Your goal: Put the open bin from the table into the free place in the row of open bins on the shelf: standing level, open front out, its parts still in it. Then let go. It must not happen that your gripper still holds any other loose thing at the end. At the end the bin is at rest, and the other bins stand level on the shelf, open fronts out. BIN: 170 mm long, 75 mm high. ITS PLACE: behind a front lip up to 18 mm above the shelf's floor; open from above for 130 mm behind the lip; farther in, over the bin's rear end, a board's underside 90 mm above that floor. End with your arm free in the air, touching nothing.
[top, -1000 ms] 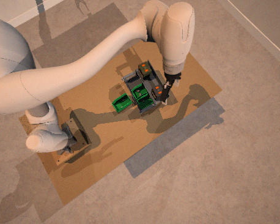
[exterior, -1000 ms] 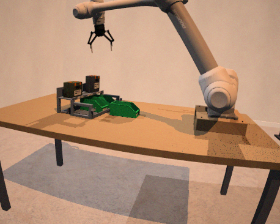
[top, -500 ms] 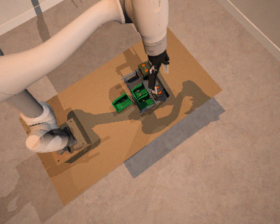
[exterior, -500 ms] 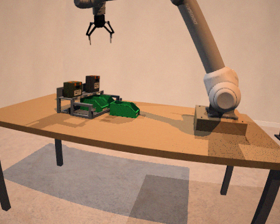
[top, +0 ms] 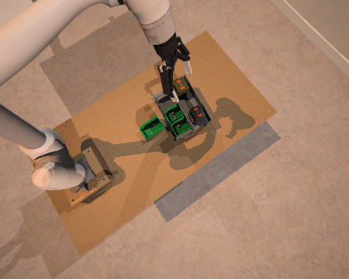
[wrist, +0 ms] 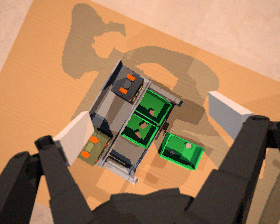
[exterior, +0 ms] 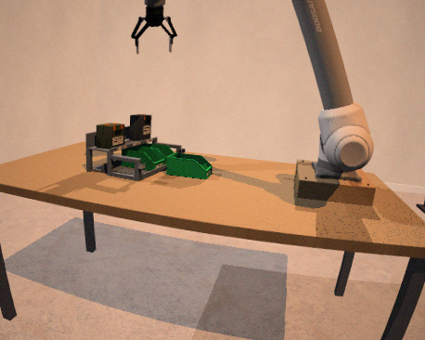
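The loose green open bin [top: 152, 127] [exterior: 188, 166] [wrist: 181, 151] stands on the wooden table [top: 225, 88] [exterior: 218, 204], just beside the front of the grey shelf [top: 185, 104] [exterior: 89, 158] [wrist: 107, 107]. Two green bins [top: 174, 113] [top: 180, 126] [wrist: 153, 106] [wrist: 140, 131] stand in the shelf's row. The free place [wrist: 122, 152] is at the row's end beside them. My gripper [top: 180, 83] [exterior: 153, 48] [wrist: 147, 112] is open and empty. It hangs high above the shelf, pointing down.
Two dark boxes with orange marks, one olive [top: 180, 85] [exterior: 109, 134] [wrist: 92, 149] and one black [top: 196, 113] [exterior: 140, 126] [wrist: 126, 85], stand on the shelf's upper board. The arm's base block [top: 91, 168] [exterior: 331, 186] sits at the table's other end.
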You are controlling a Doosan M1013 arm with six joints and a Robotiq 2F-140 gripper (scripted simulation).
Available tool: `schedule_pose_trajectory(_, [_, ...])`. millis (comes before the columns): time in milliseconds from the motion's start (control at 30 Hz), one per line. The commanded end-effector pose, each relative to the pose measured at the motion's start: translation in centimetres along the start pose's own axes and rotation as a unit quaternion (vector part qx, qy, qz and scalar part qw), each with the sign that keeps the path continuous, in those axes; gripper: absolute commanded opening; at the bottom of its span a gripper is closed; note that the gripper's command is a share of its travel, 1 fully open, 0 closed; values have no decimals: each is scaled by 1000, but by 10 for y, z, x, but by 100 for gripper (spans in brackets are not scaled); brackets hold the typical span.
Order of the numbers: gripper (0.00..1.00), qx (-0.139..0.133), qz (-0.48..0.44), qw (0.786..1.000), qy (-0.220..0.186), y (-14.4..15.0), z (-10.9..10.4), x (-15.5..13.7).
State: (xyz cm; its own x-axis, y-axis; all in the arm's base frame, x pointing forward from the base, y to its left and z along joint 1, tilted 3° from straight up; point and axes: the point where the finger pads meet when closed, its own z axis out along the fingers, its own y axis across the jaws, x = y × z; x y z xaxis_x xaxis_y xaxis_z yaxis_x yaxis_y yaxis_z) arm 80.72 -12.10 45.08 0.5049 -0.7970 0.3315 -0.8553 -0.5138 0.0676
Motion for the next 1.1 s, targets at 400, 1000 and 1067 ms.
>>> schedule_pose_trajectory(400, [100,30,-42,998,31,11,-83,-70])
schedule_pose_trajectory(1000, [100,70,-89,991,66,43,-166,-150])
schedule_pose_trajectory(1067, [100,74,-94,990,70,48,-175,-159])
